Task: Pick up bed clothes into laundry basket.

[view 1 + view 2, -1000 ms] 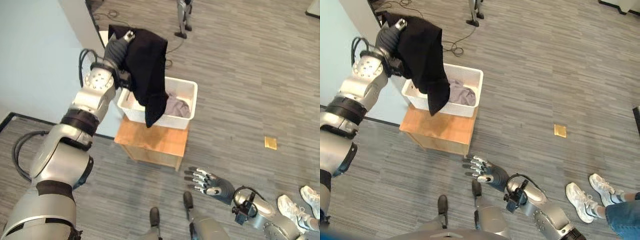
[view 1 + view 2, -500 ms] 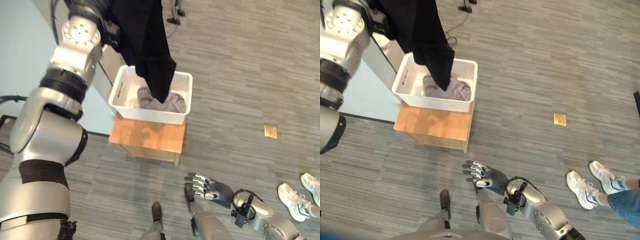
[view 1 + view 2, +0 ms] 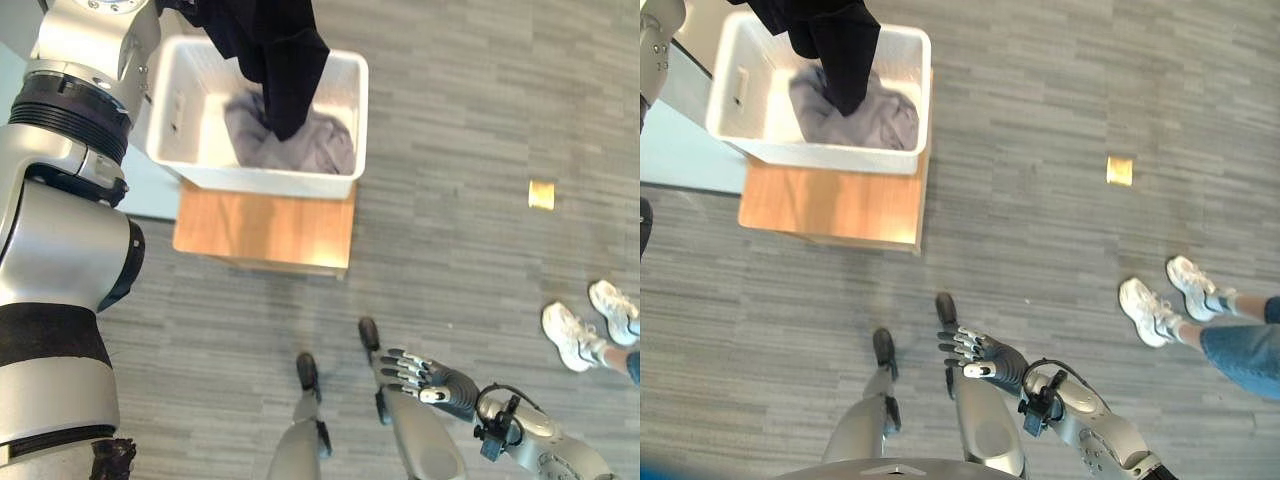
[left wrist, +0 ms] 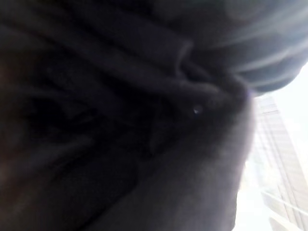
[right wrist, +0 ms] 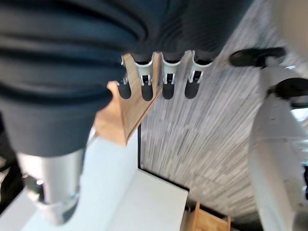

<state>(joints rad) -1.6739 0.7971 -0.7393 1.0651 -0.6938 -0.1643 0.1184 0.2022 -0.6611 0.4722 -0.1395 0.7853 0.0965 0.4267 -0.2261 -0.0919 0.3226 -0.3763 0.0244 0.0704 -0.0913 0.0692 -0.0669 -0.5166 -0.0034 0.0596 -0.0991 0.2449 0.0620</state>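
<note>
Hanging from the raised left arm, whose hand grip I cannot tell, the black garment [image 3: 270, 50] dips into the white laundry basket [image 3: 345, 120] onto grey clothes [image 3: 310, 145], so release seems next; the right hand [image 3: 425, 372] idles with fingers spread.

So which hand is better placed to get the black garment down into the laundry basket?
The left. Its arm already carries the black garment over the white laundry basket, the hanging end reaching the grey clothes inside. The right hand is low, fingers straight, far from the basket.
</note>
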